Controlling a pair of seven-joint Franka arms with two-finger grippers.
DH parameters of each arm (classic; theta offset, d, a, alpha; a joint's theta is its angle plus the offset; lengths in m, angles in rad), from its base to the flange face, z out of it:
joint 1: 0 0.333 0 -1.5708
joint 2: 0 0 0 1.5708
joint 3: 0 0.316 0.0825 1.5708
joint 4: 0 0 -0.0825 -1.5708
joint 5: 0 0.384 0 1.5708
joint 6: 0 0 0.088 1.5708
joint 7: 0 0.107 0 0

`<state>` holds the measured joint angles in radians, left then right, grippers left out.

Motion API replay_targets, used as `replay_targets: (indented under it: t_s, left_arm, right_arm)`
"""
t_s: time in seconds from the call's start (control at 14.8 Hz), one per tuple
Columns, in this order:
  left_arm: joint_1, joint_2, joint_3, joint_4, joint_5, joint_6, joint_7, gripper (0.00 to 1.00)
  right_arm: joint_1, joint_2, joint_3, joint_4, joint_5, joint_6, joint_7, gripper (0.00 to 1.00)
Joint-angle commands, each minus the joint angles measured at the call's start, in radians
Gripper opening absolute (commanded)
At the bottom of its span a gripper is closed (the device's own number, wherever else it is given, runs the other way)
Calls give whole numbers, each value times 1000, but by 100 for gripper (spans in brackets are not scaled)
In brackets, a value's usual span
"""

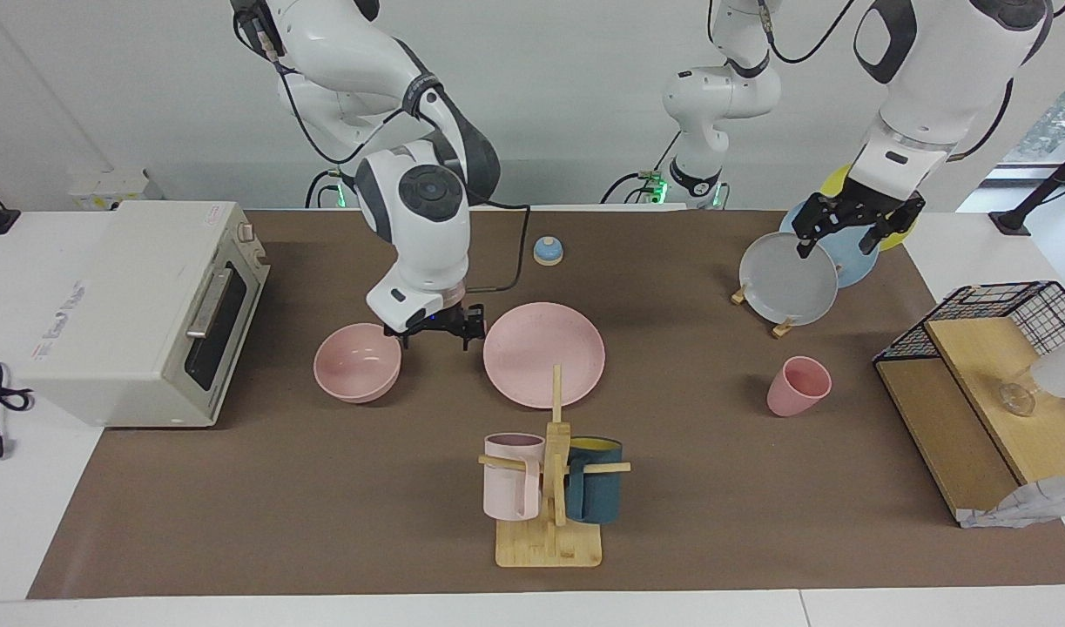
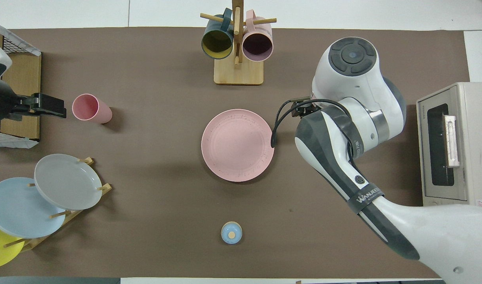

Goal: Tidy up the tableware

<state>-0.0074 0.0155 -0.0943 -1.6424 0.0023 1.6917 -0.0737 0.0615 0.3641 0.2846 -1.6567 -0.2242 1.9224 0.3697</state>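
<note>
The pink plate lies at the table's middle, also in the overhead view. The pink bowl sits beside it toward the right arm's end; the right arm hides it in the overhead view. The pink cup stands toward the left arm's end. My right gripper is open and low, over the gap between bowl and plate, at the bowl's rim. My left gripper is open and raised near the pink cup.
A toaster oven stands at the right arm's end. A mug tree with two handled mugs stands farther from the robots than the plate. A rack of grey, blue and yellow plates, a blue bell and a wire shelf also stand here.
</note>
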Motion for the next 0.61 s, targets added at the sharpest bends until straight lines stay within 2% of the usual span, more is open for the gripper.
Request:
replay_targets:
  t_s: [0.0, 0.14, 0.27, 0.34, 0.54]
  left_arm:
    - [10, 35, -4, 1, -18, 45, -8, 100]
    - [10, 35, -4, 1, -18, 43, -8, 100]
    - [10, 35, -4, 4, -18, 40, -8, 100]
    - [9, 37, -4, 6, -18, 36, -8, 100]
    - [9, 37, -4, 10, -19, 31, -8, 100]
  right_arm:
    - [-28, -97, 1, -209, 0, 145, -28, 100]
    - [-31, -122, -8, -303, 6, 232, -19, 100]
    - [-32, -119, -10, -316, 17, 240, -26, 100]
    - [-42, -114, -12, -328, 17, 245, -35, 94]
    - [-49, -113, -13, -351, 17, 257, -81, 47]
